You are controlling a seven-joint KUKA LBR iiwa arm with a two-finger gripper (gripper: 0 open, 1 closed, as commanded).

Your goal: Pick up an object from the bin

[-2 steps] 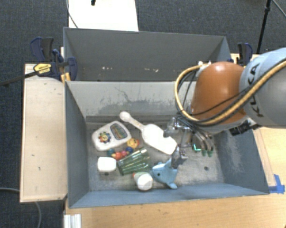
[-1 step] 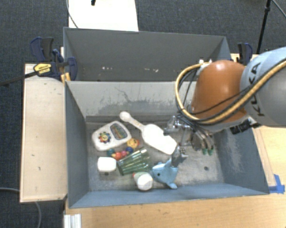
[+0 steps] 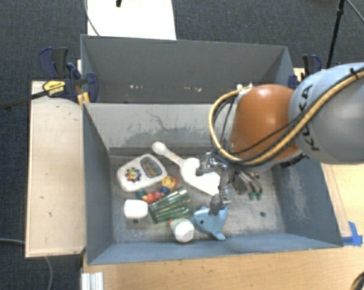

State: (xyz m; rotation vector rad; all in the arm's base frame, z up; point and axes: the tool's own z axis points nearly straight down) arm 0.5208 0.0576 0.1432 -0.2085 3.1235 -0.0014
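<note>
Claw: your claw [image 3: 217, 208] hung tip-down at the whale's [image 3: 210, 223] top edge. Touching or just clear, couldn't tell.
Claw state: wide or narrow, couldn't tell from this angle. Nothing seen held in it.
Whale: small blue toy, lay flat by the bin's [image 3: 97, 186] front wall. Likely the task's thing, judged by the claw right over it.
Ball: white round piece [image 3: 183, 230] lay touching the whale's view-left side.
Bottle: green [image 3: 169, 205], on its side, just up-left of the whale.
Guitar: white toy [image 3: 191, 169], above the whale, neck pointing away up-left, body just beside the claw.
Phone: white, coloured buttons [image 3: 139, 173], well up-left of the whale.
Beads: small coloured bits [image 3: 154, 193], left of the whale, between phone and bottle.
Block: white [image 3: 135, 209], left of the whale, beyond the bottle.
Dark bit: greenish scrap [image 3: 254, 191], up-right of the whale, apart from the heap.
Arm: reached in from the whale's right, orange cover [image 3: 263, 122] above it.
Why here: the whale sat at the heap's edge with bare floor on its right, so you probably came straight down to stay off the guitar and bottle.
Stage: looked like descent onto the whale, no lift yet.
Risk: the whale looked low and rounded and could slip, and the ball might get nudged.
</note>
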